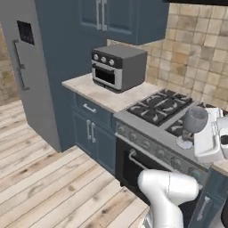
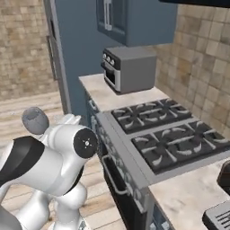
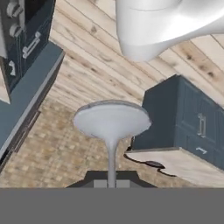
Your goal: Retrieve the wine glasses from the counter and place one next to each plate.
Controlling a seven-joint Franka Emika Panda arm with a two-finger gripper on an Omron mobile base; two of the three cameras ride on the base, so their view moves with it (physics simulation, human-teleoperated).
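Wine glass [image 3: 111,124] sits gripped by its thin stem between the closed jaws at the bottom centre of the hand view, foot disc spread wide in mid-frame. At the right edge of the left base view its rounded bowl [image 1: 195,119] hangs beside the white hand, over the stove [image 1: 165,110]. Upper left, the toaster oven [image 1: 118,67] stands on the countertop [image 1: 95,93].
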